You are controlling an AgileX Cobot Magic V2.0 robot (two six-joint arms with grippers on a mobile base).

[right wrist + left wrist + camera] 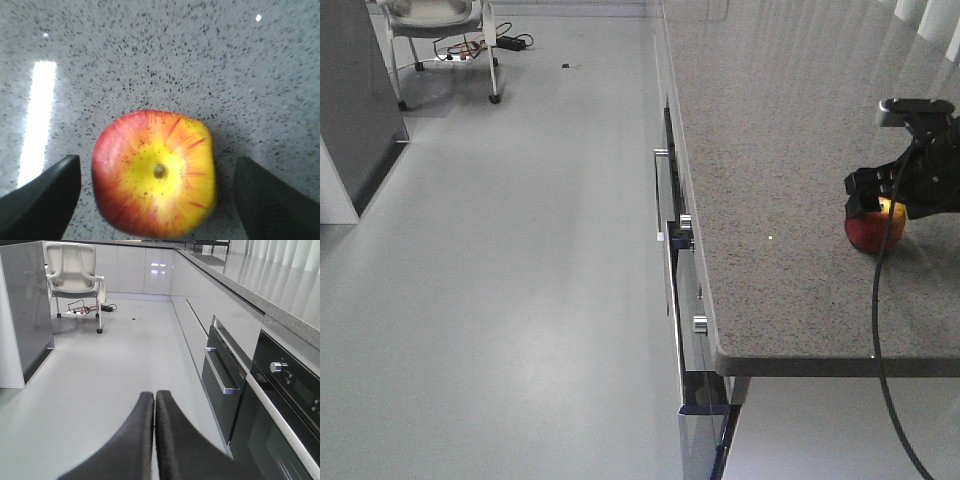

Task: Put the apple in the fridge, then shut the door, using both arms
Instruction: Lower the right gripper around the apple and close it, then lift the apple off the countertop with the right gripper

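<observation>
You are holding the right gripper point(882, 203) low over the bench point(770, 130), with the arm reaching in from the bench's right side and its black cable point(876, 360) hanging down past the bench's near edge. The apple point(875, 228) is sitting on the bench top, towards that near edge and well back from the bench's left rim, and the gripper is pointing down over it. In the right wrist view the jaws are standing wide: one dark finger point(45, 197) is lying to one side of the apple point(155, 172) and the other to the opposite side, each with a strip of speckled bench point(150, 55) showing between it and the fruit, so nothing is gripping it. The apple's yellow dimpled end is facing up at that camera. You are keeping the left gripper point(154, 430) off the bench, out over the floor point(115, 365) in front of the bench's drawer fronts and oven point(280, 405), pointing level along the bench front with its jaws pressed together on nothing. The fridge point(25, 305) is standing across the floor from the bench, only its dark grey side showing, and a white chair point(75, 270) is standing beyond it.
</observation>
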